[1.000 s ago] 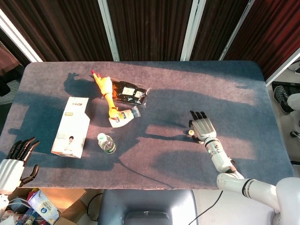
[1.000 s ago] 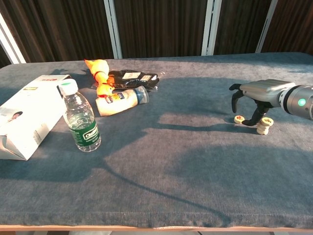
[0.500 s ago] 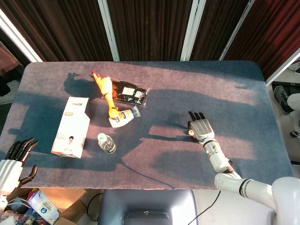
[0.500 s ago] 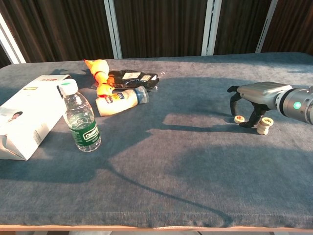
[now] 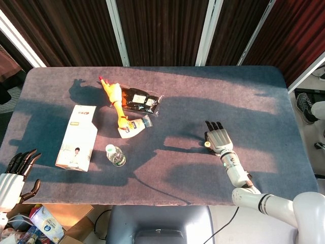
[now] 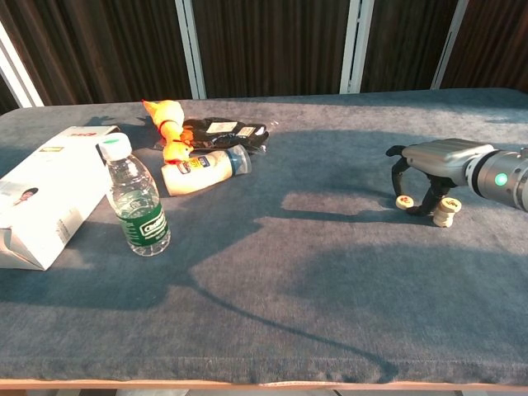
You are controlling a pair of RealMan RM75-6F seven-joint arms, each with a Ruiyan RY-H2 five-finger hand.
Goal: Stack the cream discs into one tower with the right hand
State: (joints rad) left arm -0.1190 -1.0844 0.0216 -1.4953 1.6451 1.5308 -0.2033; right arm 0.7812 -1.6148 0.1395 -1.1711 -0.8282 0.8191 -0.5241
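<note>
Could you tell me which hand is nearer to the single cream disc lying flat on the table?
Right. The right hand arches directly over the disc; the left hand sits off the table's near left corner.

The head view looks down from high up at the whole table (image 5: 167,101). The chest view looks across it from low and near. Both see the bottle (image 5: 115,155).

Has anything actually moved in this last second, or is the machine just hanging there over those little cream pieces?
Barely anything. The right robot hand stayed almost in place, fingers arched over the loose cream disc without gripping it. The small cream stack beside it did not move. The left robot hand, water bottle, white box and rubber chicken stayed where they were.
</note>
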